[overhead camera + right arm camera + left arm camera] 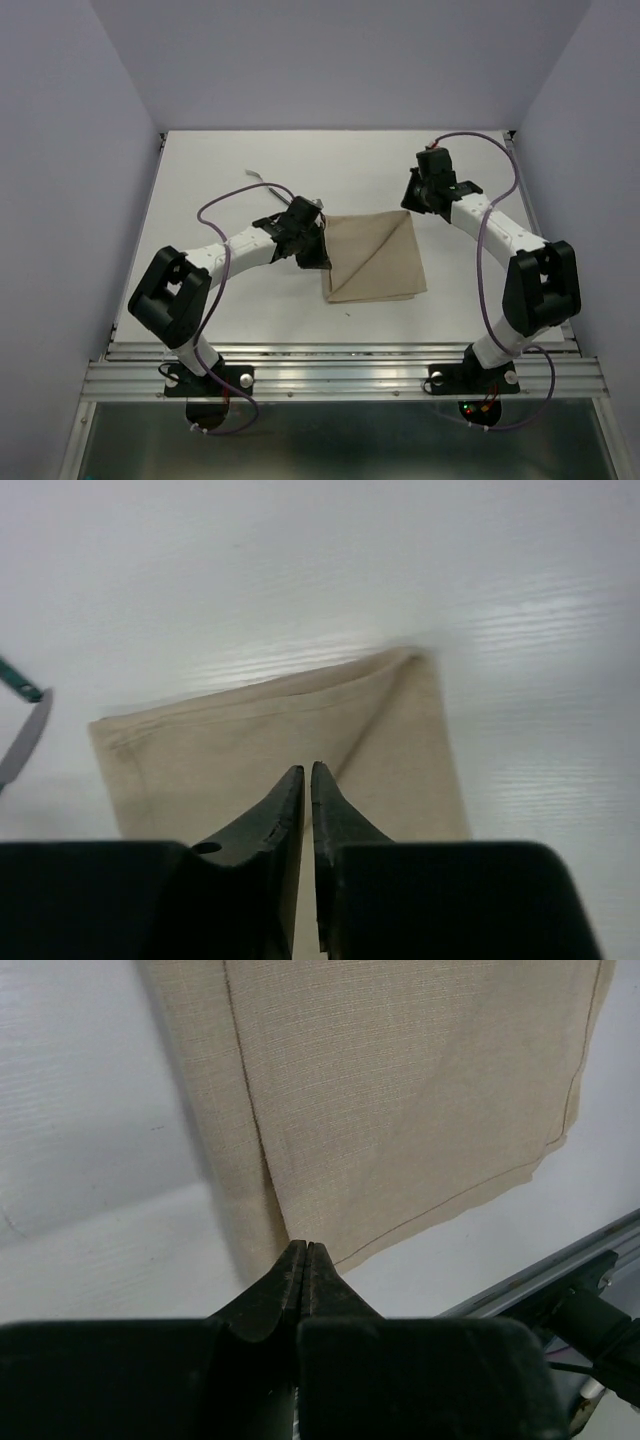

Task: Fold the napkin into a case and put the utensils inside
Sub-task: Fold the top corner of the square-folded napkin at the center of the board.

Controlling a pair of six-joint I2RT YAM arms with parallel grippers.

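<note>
Left gripper (305, 1250) is clenched. Its tips are pressed together above the near hem of the napkin (400, 1110), where a folded flap's edge runs away from them. No layer is nipped between the tips. Right gripper (307, 772) is nearly closed, with a thin slit between its jaws and nothing in it.

The main risk I see is the left gripper pulling with only one layer, or none. The fold would then open, or the cloth would drag and bunch on the table (200, 160) instead of forming a case. If the right gripper came down with so narrow a gap, it would likely poke the fabric and push up a wrinkle rather than pinch it. A wide swing of the left arm could also knock a utensil (256, 177) further off.

The napkin lies flat and folded, with a diagonal crease. It is directly ahead of the left tips and below them. It is also under and ahead of the right tips, with one corner ahead and to the right. The utensil lies right beside the left gripper and away from the cloth.
</note>
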